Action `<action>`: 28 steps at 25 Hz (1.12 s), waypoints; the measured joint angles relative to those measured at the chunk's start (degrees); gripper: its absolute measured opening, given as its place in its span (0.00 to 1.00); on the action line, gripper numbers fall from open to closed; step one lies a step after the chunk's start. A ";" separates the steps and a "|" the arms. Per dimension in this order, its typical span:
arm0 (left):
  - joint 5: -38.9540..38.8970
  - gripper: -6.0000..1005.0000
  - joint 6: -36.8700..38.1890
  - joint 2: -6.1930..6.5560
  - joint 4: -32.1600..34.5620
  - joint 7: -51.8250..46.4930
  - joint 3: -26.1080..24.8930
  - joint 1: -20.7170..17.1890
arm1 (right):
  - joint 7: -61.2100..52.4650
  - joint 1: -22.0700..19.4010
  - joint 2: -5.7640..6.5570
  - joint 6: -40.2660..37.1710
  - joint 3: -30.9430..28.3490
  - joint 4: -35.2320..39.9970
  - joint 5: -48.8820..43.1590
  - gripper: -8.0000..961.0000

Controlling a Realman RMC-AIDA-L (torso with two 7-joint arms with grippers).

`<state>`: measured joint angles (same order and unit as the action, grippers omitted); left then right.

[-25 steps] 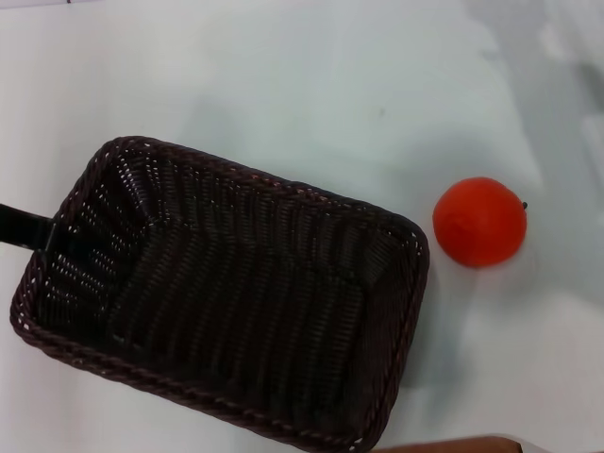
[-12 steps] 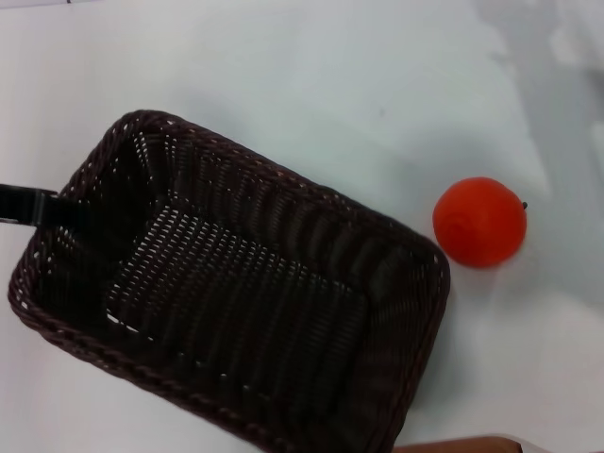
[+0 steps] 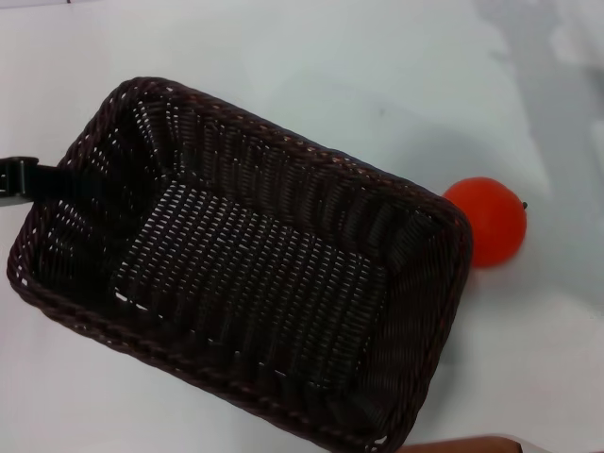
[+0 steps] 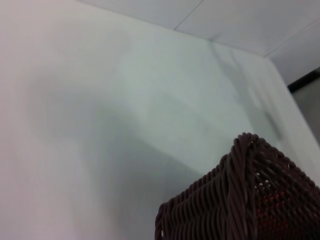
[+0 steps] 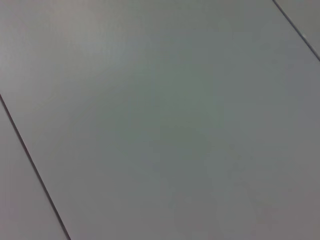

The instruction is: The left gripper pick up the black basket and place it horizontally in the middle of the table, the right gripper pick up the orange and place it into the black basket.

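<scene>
The black basket (image 3: 245, 264) is dark woven wicker, open side up, lying slantwise across the head view and lifted off the white table (image 3: 330, 66). My left gripper (image 3: 26, 177) comes in from the left edge and is shut on the basket's left rim. The orange (image 3: 493, 222) lies on the table to the right, its left edge hidden behind the basket's corner. The left wrist view shows one corner of the basket (image 4: 240, 205) above the table. The right gripper is out of view; its wrist view shows only a plain grey surface.
A brownish edge (image 3: 467, 444) shows at the bottom of the head view. White table surface (image 3: 283, 47) extends behind the basket and to the right past the orange.
The basket has risen toward the camera and shifted up and right in the left gripper's hold. Its right corner now overlaps the orange, which has not moved.
</scene>
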<state>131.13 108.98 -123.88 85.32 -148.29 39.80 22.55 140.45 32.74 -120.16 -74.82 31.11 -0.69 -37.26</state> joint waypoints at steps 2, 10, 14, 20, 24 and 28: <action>-0.72 0.18 -0.34 -0.07 -0.59 -0.29 -0.50 -0.01 | 0.00 0.00 0.00 0.13 0.00 0.02 0.00 0.93; -2.82 0.18 -6.78 -0.42 -4.73 -1.48 -1.32 -1.03 | 0.00 -0.25 0.07 0.88 0.00 0.06 0.00 0.92; -4.95 0.18 -11.98 -0.44 -8.28 -1.49 -0.97 -2.10 | 0.00 -0.26 0.10 0.97 -0.01 0.03 0.00 0.92; -12.16 0.19 -23.67 -0.75 -14.68 -1.30 3.32 -4.32 | 0.00 -0.19 0.11 1.59 -0.13 0.25 0.00 0.92; -17.81 0.19 -29.70 -0.75 -18.52 -0.81 7.23 -5.96 | 0.00 -0.14 0.11 1.64 -0.30 0.33 0.00 0.92; -21.49 0.20 -34.95 -0.75 -19.68 -0.77 11.86 -7.94 | 0.00 -0.15 0.19 1.78 -0.57 0.34 0.00 0.92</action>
<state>109.63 74.02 -124.63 65.64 -149.06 51.67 14.61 140.45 32.59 -119.97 -73.05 30.54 -0.35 -37.27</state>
